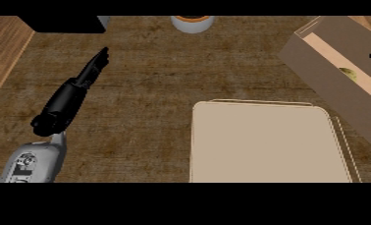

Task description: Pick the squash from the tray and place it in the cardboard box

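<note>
Tabletop [159, 86] wide and brown; at five o'clock the beige tray [268, 143] shows bare. At three o'clock, the cardboard box [330, 71] holds the squash [351, 74], touching its inner wall. Left hand [87, 76] rests at nine, fingers straight, carrying nothing. Right hand's unseen. Best now: withdraw cleanly, don't nudge the box.

One tray [268, 143], one cardboard box [330, 67] with one squash [350, 73] inside, one cup [193, 23], and one hand [72, 96] show on the counter [181, 67].
</note>
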Motion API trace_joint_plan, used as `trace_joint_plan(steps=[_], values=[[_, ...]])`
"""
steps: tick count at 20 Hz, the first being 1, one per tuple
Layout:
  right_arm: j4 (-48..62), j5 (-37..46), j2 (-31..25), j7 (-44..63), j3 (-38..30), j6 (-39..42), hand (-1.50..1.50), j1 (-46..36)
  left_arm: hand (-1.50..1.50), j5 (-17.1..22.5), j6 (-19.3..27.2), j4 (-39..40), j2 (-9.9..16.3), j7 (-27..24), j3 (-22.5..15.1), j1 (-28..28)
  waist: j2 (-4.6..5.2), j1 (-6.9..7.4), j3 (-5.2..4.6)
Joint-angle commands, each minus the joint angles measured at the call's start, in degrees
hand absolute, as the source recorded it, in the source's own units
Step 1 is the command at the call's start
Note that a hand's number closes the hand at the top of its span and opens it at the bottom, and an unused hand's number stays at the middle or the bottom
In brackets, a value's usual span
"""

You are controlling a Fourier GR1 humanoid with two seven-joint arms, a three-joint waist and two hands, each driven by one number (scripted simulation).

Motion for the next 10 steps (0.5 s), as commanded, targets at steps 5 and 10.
trace_joint_plan(steps=[5,10], values=[[6.8,-17.7,-4.3,2.2,-19.5,-0.2,-1.50,0.2,0.00,0.6,0.0,-1.1,-0.4,2.6,0.3,-1.7,0.37,-0.38,0.05],[8.8,-20.4,-6.9,-0.3,-22.4,-1.9,-1.50,4.2,0.00,0.1,-0.6,-1.4,-0.3,1.5,-0.2,-1.0,0.61,0.85,0.03]])
